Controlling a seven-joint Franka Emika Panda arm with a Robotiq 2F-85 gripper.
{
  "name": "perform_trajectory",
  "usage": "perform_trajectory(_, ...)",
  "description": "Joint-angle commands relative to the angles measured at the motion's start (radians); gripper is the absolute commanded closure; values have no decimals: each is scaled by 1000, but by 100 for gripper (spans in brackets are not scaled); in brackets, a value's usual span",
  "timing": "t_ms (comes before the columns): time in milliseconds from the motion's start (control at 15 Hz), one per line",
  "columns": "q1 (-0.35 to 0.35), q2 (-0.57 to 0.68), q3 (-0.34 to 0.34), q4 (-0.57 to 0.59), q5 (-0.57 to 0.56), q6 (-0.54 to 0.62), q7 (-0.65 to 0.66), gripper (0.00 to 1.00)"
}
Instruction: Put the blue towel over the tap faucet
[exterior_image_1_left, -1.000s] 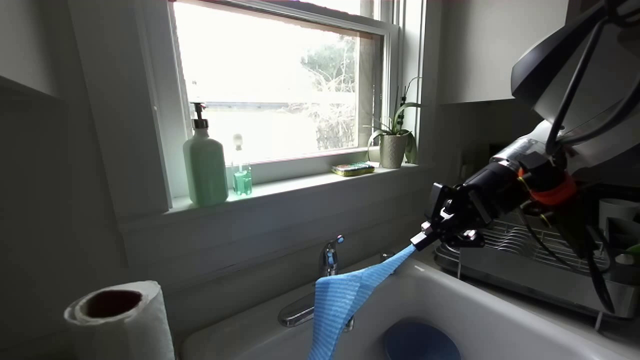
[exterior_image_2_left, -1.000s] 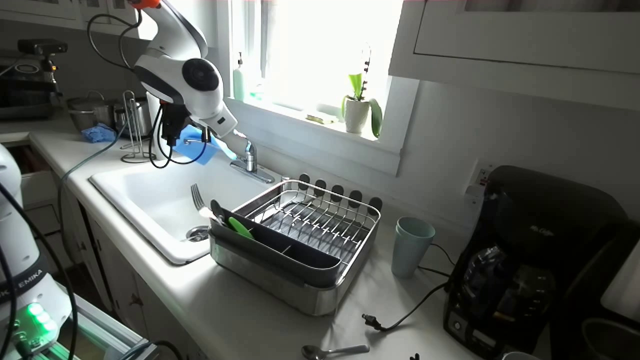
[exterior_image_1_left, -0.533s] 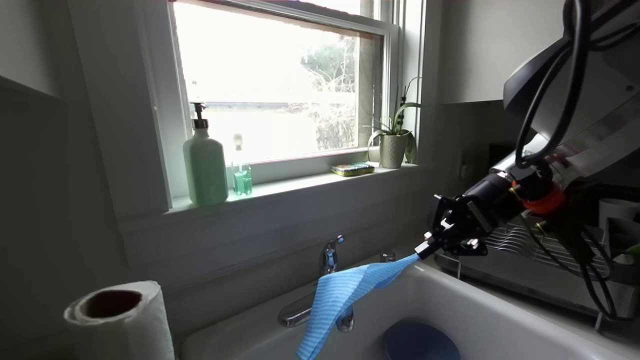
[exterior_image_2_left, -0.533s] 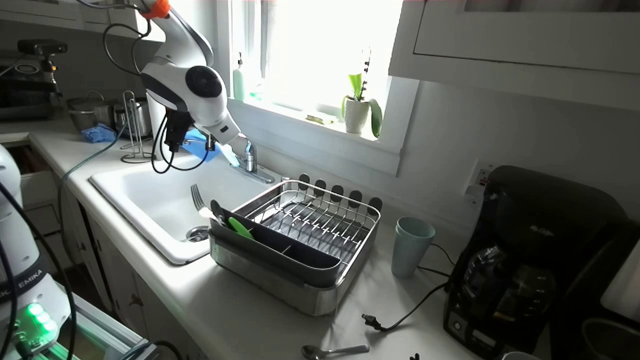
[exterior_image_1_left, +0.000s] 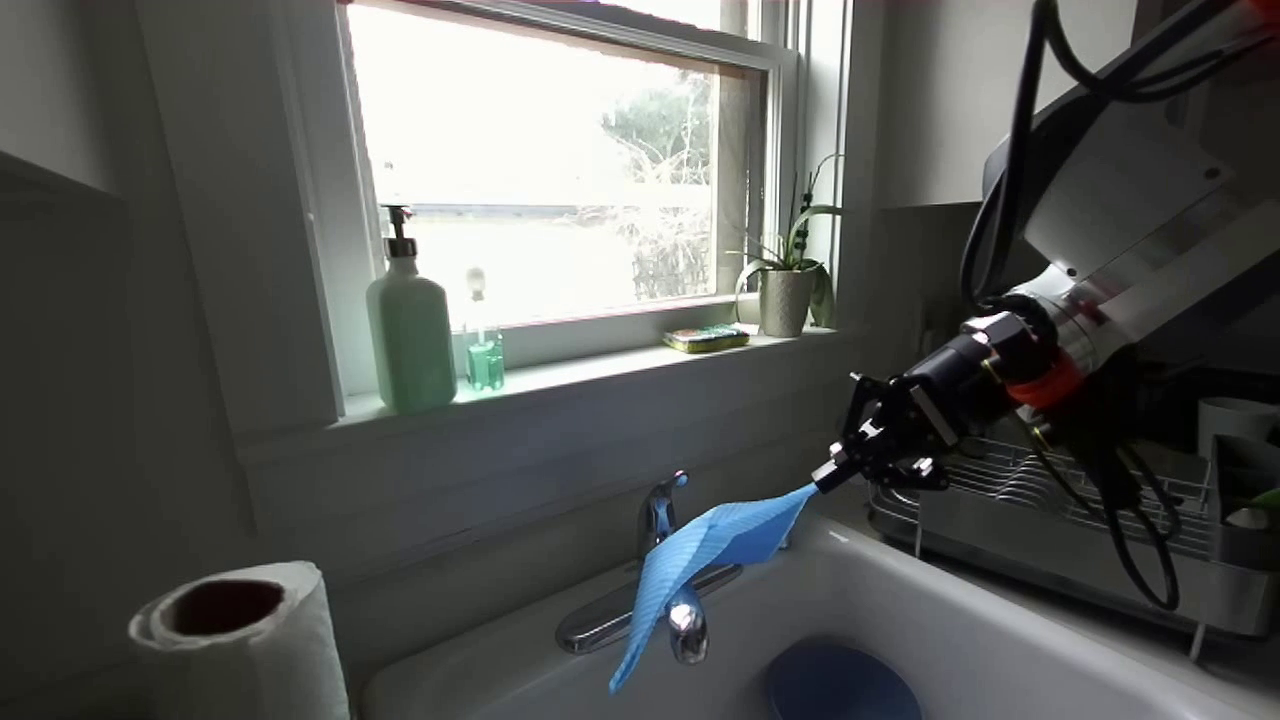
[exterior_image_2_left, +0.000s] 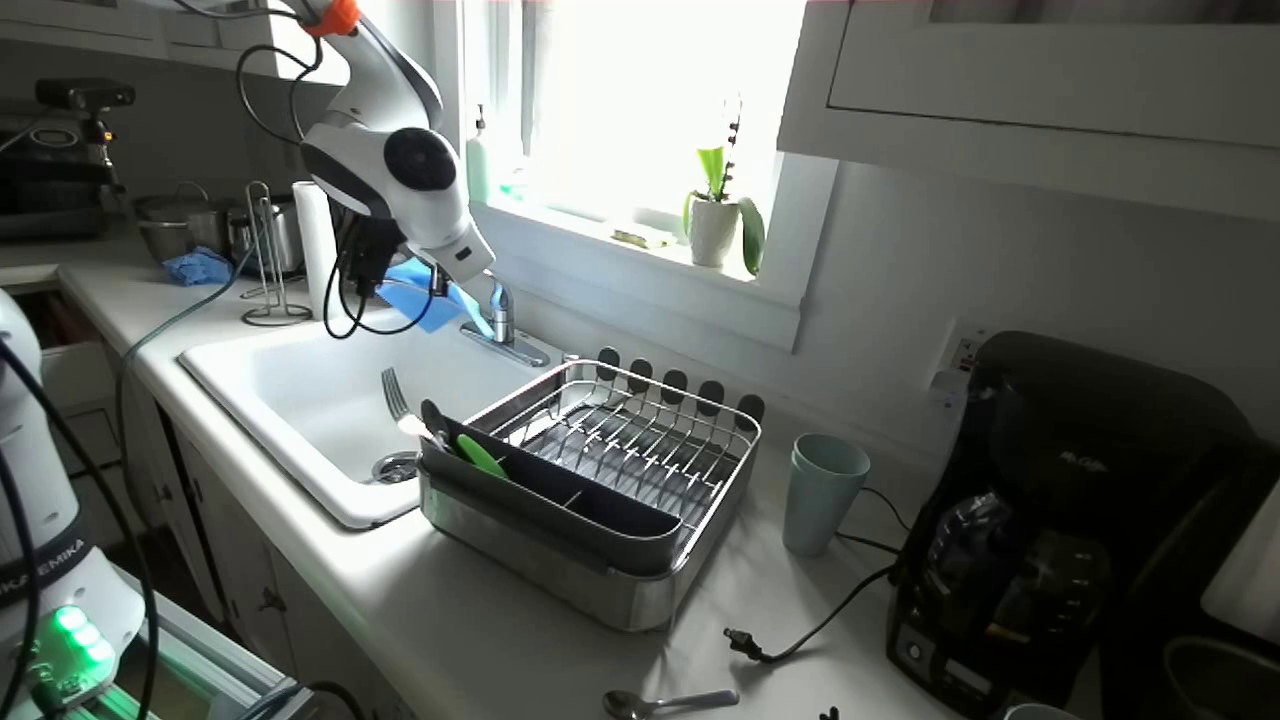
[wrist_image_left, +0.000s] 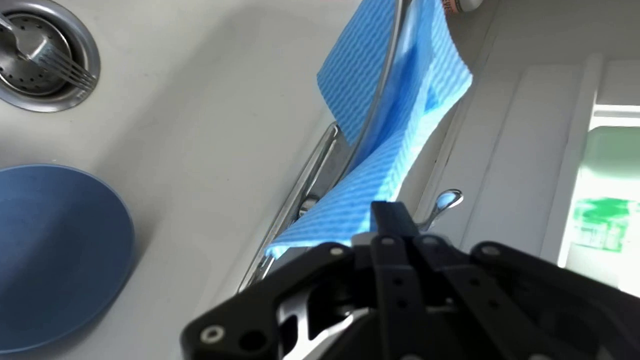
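My gripper (exterior_image_1_left: 822, 480) is shut on one end of the blue striped towel (exterior_image_1_left: 695, 550), to the right of the tap in that exterior view. The fingertips (wrist_image_left: 392, 215) show in the wrist view. The towel slopes away from the gripper, and its free end hangs down near the spout. In an exterior view the towel (exterior_image_2_left: 425, 308) shows behind the thin spout, with the gripper hidden by the arm. The chrome faucet (exterior_image_1_left: 657, 515) stands at the sink's back edge. In the wrist view the spout (wrist_image_left: 382, 85) crosses in front of the towel (wrist_image_left: 350, 200); I cannot tell whether they touch.
The white sink (exterior_image_2_left: 270, 410) holds a blue bowl (wrist_image_left: 60, 250) and a fork (wrist_image_left: 57, 62) by the drain. A dish rack (exterior_image_2_left: 560, 530) stands beside it. A paper towel roll (exterior_image_1_left: 250, 660) is near. A soap bottle (exterior_image_1_left: 412, 335) and plant pot (exterior_image_2_left: 713, 232) stand on the sill.
The gripper dipped slightly, then rose and moved left in an exterior view. The towel's free end lifted and spread, showing more of the spout tip. The arm shifted right in another exterior view.
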Motion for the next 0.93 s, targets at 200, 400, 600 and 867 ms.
perform_trajectory(200, 7, 116, 2, 77, 8, 25, 64, 98)
perform_trajectory(400, 13, 174, 3, 101, -3, 5, 72, 99)
perform_trajectory(600, 18, 220, 0, 117, -5, -4, 76, 99)
perform_trajectory(867, 20, 262, -2, 140, -9, -13, 83, 99)
